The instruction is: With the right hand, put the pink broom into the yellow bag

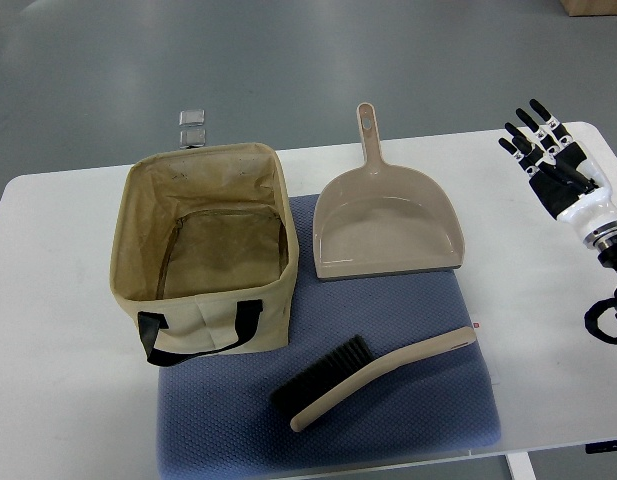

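Note:
The broom [373,380] is a small hand brush with a pale beige-pink handle and black bristles. It lies on the blue mat [428,420] near the front, bristles to the left, handle end to the right. The bag [203,255] is an open beige-yellow fabric box with black handles, standing empty on the mat's left side. My right hand [548,160] is at the table's far right, fingers spread and holding nothing, well away from the broom. The left arm does not show.
A matching beige dustpan [388,225] lies on the mat behind the broom, handle pointing away. A small clear item [193,127] sits behind the bag. The white table [58,330] ends close to the mat's front edge.

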Available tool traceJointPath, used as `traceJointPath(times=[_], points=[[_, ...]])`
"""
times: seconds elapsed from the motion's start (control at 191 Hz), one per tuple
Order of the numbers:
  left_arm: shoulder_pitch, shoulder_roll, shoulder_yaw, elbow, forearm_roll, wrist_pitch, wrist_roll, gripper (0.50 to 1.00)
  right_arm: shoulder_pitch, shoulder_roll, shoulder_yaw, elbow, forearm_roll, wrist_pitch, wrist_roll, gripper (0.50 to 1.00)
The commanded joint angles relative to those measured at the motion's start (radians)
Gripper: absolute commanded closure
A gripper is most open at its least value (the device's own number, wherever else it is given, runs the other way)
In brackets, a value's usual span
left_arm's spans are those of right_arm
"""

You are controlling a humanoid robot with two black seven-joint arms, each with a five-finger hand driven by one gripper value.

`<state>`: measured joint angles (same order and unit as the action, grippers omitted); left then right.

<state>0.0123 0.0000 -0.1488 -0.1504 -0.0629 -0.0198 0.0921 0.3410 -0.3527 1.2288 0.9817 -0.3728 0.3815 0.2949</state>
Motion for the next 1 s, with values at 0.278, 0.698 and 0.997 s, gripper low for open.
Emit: traceJointPath(times=[0.278, 0.698, 0.997], points=[[0.0, 0.0, 0.0, 0.0, 0.0, 0.0, 0.0, 0.5, 0.026, -0.032, -0.008, 0.002, -0.017, 0.053, -0.002, 0.568], [0.0, 0.0, 0.0, 0.0, 0.0, 0.0, 0.0, 0.5, 0.124, -0.169, -0.023, 0.008, -0.138, 0.229, 0.016, 0.568], [0.0, 0.0, 0.0, 0.0, 0.0, 0.0, 0.0, 0.5, 0.181, -0.256, -0.045, 0.046, -0.334, 0.229, 0.015, 0.568]])
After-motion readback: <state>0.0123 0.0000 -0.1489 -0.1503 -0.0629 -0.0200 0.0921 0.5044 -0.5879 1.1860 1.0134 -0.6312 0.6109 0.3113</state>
